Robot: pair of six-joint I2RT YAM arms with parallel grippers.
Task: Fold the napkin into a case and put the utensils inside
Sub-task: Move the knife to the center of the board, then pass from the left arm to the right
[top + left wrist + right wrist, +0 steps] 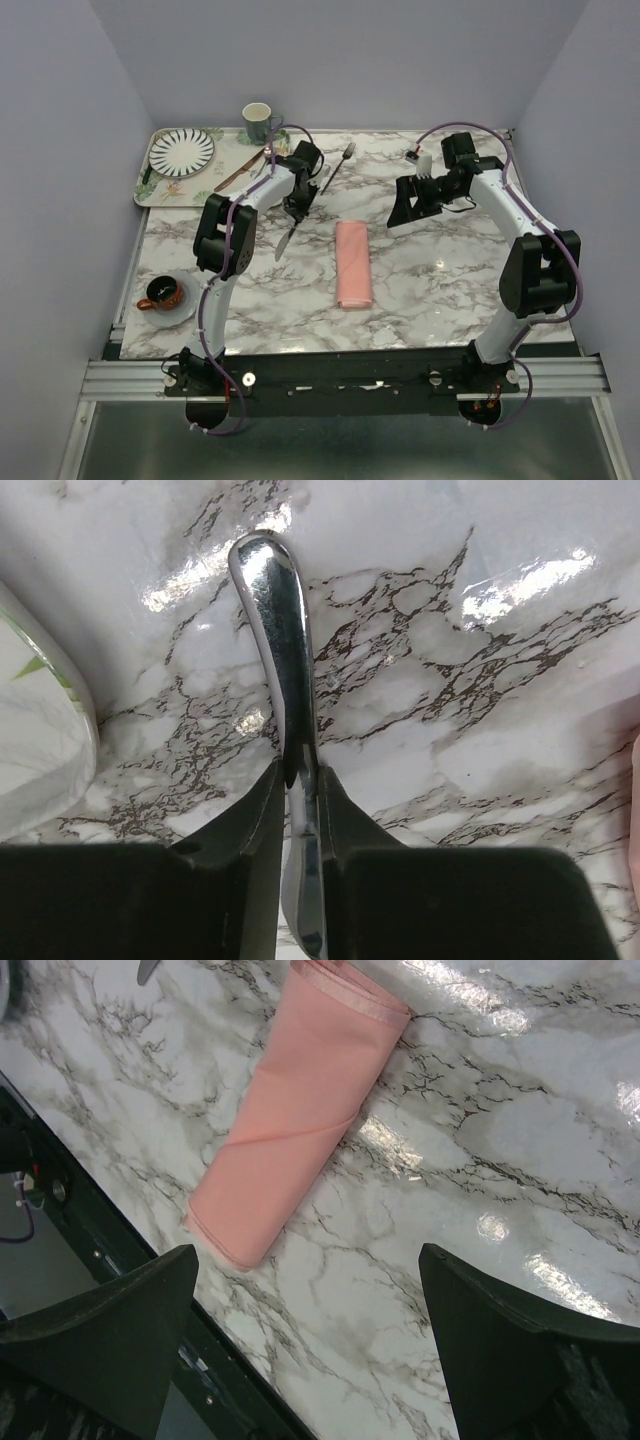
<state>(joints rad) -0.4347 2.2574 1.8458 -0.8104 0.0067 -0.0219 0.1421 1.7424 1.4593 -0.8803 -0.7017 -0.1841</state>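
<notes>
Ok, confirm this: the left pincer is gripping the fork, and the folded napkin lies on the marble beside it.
Not the fork: the left pincer is gripping the knife; the fork lies free, as the top external view shows. The folded napkin does lie on the marble beside it.

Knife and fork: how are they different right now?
The knife is pinched in the left hand. The fork lies loose on the table with no hand on it. The fork ends in prongs, while the knife ends in one smooth point. The fork sits farther back than the knife. Both are slim and shiny silver, and neither is in the pink case yet.
</notes>
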